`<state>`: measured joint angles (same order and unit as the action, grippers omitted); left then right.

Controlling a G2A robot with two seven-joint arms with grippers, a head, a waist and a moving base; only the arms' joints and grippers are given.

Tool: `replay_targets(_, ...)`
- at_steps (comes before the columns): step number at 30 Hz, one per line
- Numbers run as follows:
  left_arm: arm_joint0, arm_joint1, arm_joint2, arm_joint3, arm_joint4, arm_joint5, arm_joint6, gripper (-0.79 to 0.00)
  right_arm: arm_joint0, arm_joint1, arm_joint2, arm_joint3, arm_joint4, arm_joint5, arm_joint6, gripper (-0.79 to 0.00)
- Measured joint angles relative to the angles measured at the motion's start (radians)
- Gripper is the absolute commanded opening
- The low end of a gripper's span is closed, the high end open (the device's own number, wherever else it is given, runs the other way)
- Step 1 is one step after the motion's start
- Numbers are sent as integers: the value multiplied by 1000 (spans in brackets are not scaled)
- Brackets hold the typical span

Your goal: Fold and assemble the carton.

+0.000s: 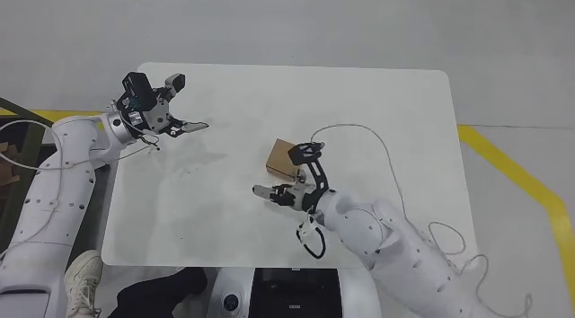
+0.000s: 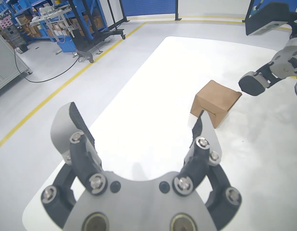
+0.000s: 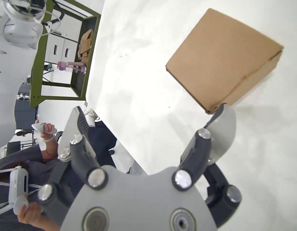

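Carton (image 1: 284, 158) sits near the middle of the white table (image 1: 377, 93), looking closed up on the sides you can see. Your right gripper (image 3: 151, 106) is spread wide just beside it, one fingertip at a carton corner; whether it touches, you can't tell. Your left gripper (image 2: 136, 109) is spread wide too, by the table's far left corner, well apart from the carton, with bare tabletop between. A thin cable (image 1: 382, 143) loops across the table on the carton's right.
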<state>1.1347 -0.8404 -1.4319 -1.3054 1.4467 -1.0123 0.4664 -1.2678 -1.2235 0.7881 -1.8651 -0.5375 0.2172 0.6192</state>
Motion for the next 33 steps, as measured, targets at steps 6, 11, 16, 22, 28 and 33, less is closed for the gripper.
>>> replay_targets(6, 0, 0, 0, 0, 0, 0, 0, 0, 29, -9, -27, 31, 40, -50, 79, 0)
replay_targets(11, 0, 0, 0, 0, 0, 0, 0, 0, 82, -28, -52, 103, 97, -61, 102, 0)
replay_targets(16, 0, 0, 0, 0, 0, 0, 0, 0, 124, -44, -55, 166, 145, -54, 88, 0)
replay_targets(22, 0, 0, 0, 0, 0, 0, 0, 0, 118, -42, -14, 167, 145, -15, 50, 0)
replay_targets(28, 0, 0, 0, 0, 0, 0, 0, 0, 71, -27, 49, 104, 75, 61, -1, 0)
replay_targets(33, 0, 0, 0, 0, 0, 0, 0, 0, 38, -12, 77, 51, -22, 73, 1, 0)
